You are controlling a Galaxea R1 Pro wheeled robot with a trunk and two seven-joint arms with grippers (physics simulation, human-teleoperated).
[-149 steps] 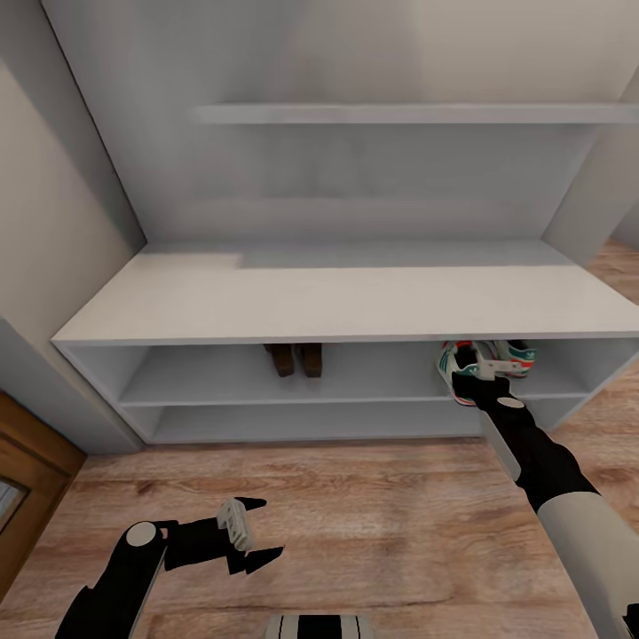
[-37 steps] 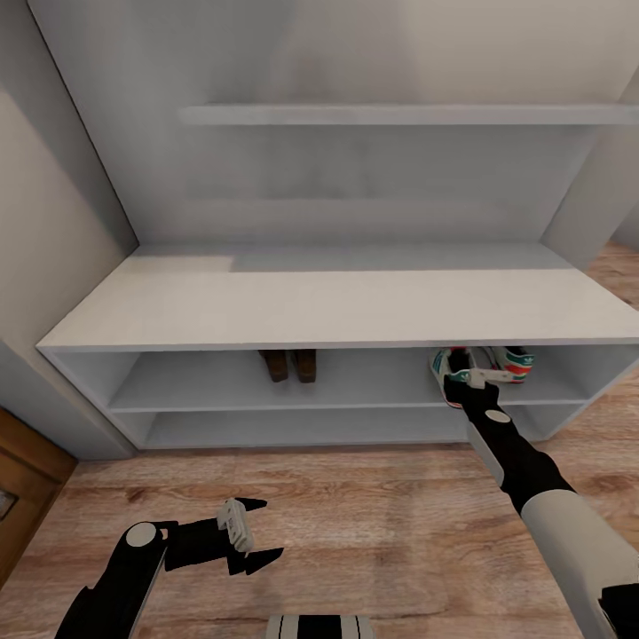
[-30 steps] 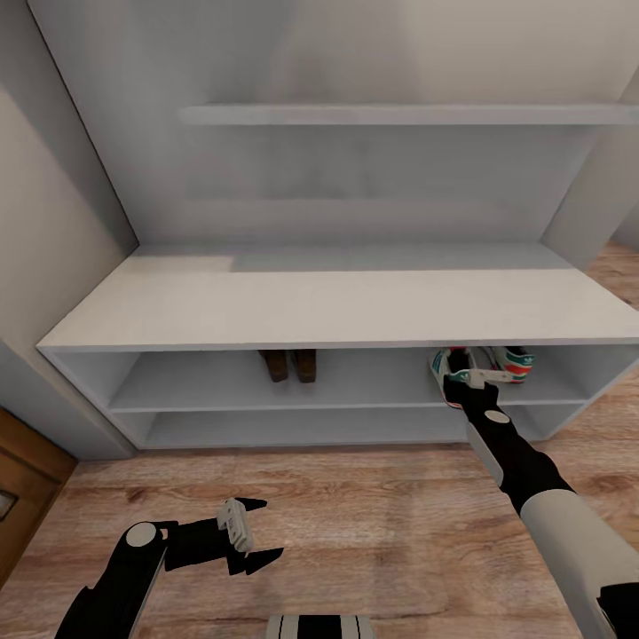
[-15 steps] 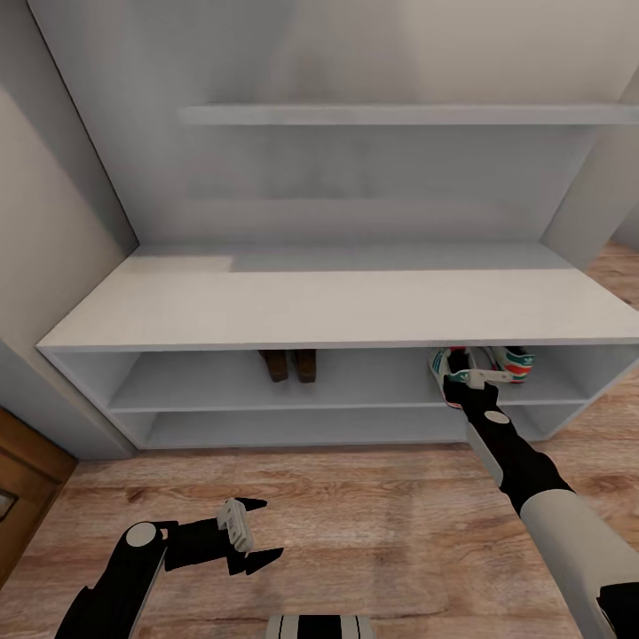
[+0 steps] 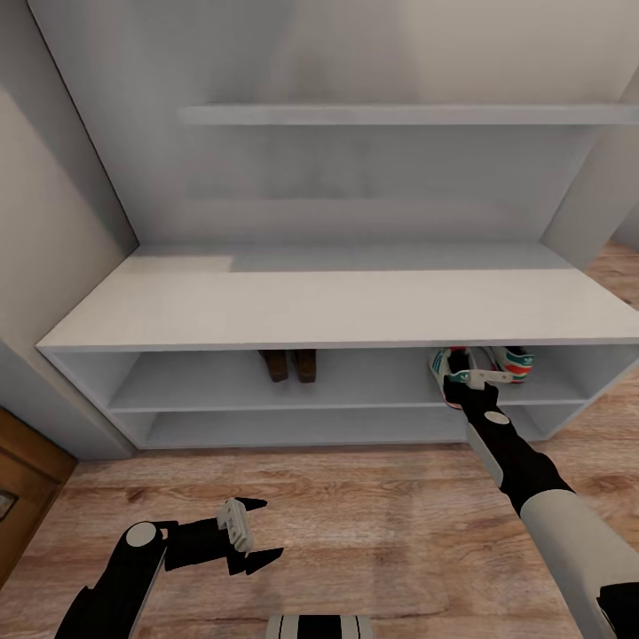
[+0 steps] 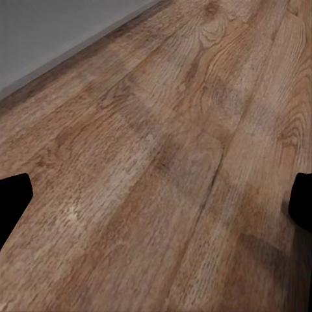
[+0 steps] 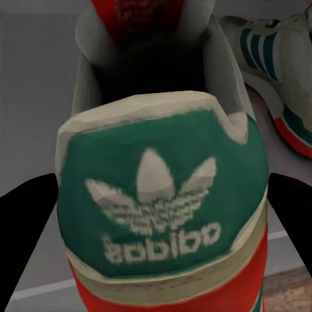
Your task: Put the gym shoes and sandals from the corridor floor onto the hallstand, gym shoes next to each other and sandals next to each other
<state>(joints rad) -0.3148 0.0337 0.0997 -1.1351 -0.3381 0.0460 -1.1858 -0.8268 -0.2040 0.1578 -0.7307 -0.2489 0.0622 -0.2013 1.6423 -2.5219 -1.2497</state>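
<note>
On upper shelf of hallstand (image 5: 337, 306), sandals (image 5: 289, 364) paired at 11 o'clock; gym shoes (image 5: 479, 366) side by side at 1 o'clock, one flanked by right gripper (image 5: 475, 377), grasp unclear. Left gripper (image 5: 253, 540) spread, empty. Release judged remaining.

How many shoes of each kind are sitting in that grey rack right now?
Gym shoes, white with green stripes: 2, one at the right tool, the other beside it on the upper shelf
Brown sandals: 2, side by side on the same shelf
Total: 4 shoes on the hallstand
</note>
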